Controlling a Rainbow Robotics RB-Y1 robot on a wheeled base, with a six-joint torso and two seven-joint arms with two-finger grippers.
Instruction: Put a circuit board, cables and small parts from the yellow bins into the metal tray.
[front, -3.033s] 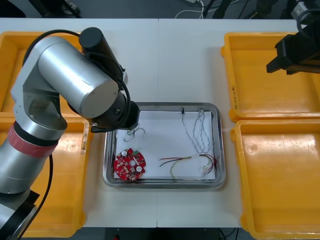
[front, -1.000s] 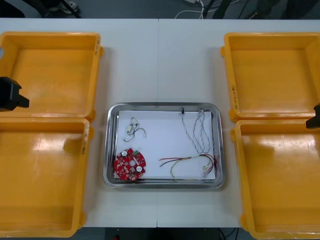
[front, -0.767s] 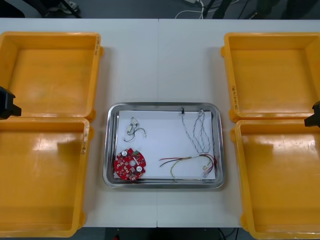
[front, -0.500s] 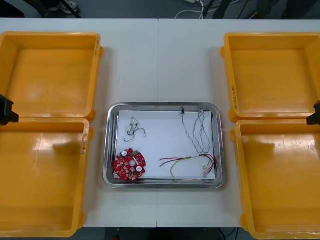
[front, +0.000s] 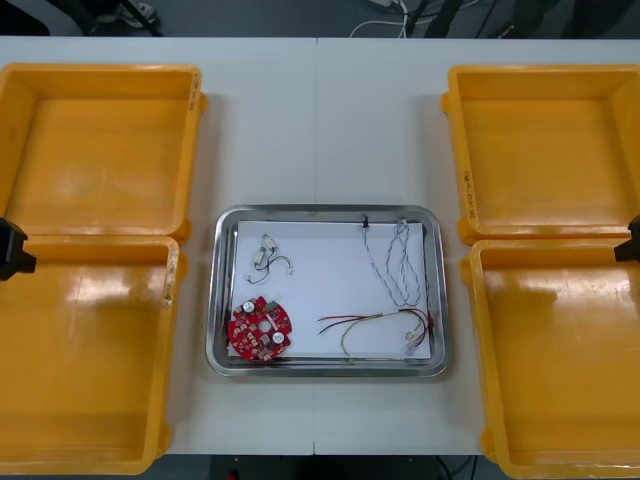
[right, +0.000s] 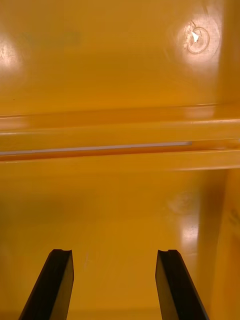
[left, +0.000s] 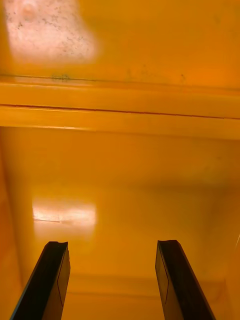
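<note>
No legible text, numbers or brands anywhere.

Far right yellow bin (front: 467, 190): line of dark lettering along its left rim, too small to read.

Near left yellow bin (front: 172, 280): small marking on its right rim, unreadable.

Right wrist view: round moulded stamp (right: 196, 37) on a bin floor, a ring with a small arrow-like mark inside, with no characters to make out; cannot tell which of the right-side bins it belongs to.
</note>
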